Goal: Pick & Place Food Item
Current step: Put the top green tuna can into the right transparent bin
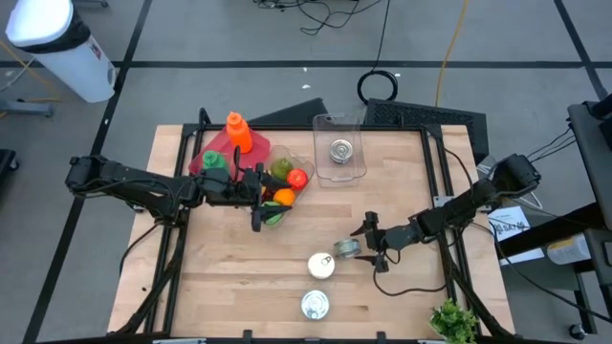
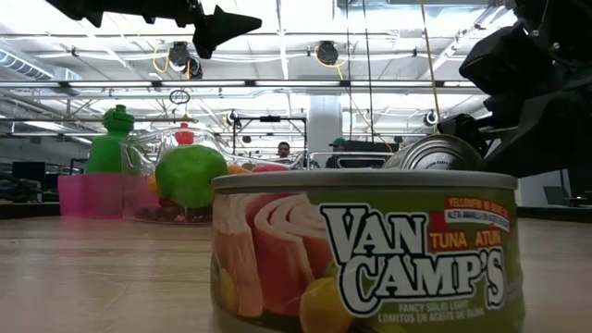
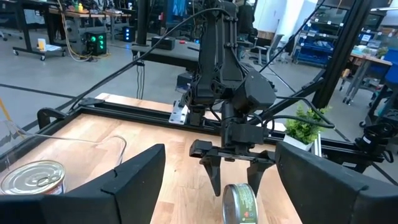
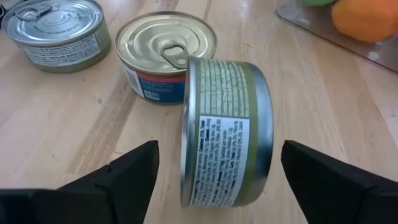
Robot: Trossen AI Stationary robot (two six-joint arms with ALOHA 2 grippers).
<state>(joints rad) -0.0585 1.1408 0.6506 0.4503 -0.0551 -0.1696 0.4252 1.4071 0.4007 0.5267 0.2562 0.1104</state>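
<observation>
Four cans on the table, counted from above. One green-labelled can (image 1: 347,248) tipped on its edge, standing between the spread fingers of the right gripper (image 1: 362,239), not clamped; same can (image 4: 227,130) seen close in the right wrist view, label side up. One can with a red-and-blue label (image 4: 165,56) lying flat just behind it, near-touching. One tuna can (image 1: 316,306) near the front edge, well apart. One can (image 1: 340,150) inside the clear container (image 1: 354,172) at the back. One clear bowl (image 1: 304,194) of fruit beside a pink tray (image 1: 215,143) bearing one orange bottle (image 1: 237,132) and one green bottle (image 1: 214,161). Left gripper (image 1: 258,201) held above the bowl's edge, fingers apart, nothing between them.
</observation>
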